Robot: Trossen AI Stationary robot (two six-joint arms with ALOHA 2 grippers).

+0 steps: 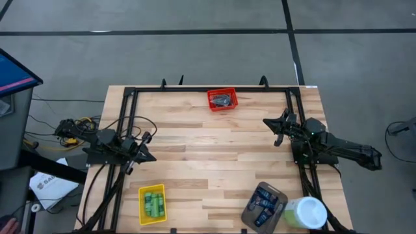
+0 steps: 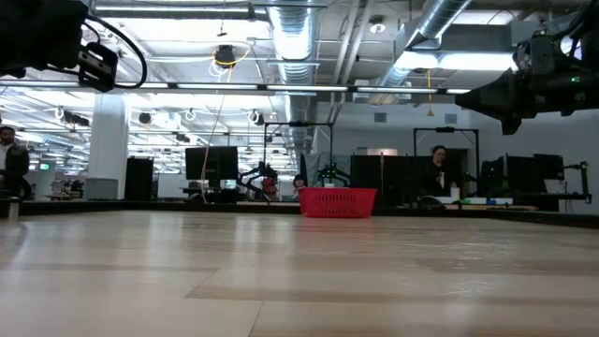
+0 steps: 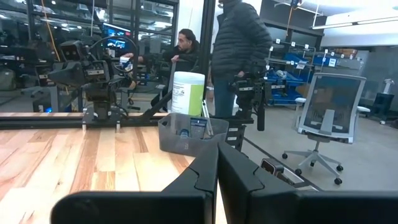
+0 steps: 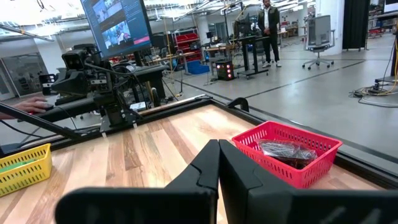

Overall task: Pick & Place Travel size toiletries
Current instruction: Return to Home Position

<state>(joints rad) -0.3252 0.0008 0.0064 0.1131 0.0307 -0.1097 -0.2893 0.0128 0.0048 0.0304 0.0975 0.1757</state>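
I judge this the homing step: left gripper and right gripper both pinched together, fingers empty; next I just park them.

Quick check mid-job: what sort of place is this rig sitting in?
Likely an open robotics lab: exposed ceiling ducts, rows of monitors beyond the wooden table, and an office chair on a bare concrete floor.
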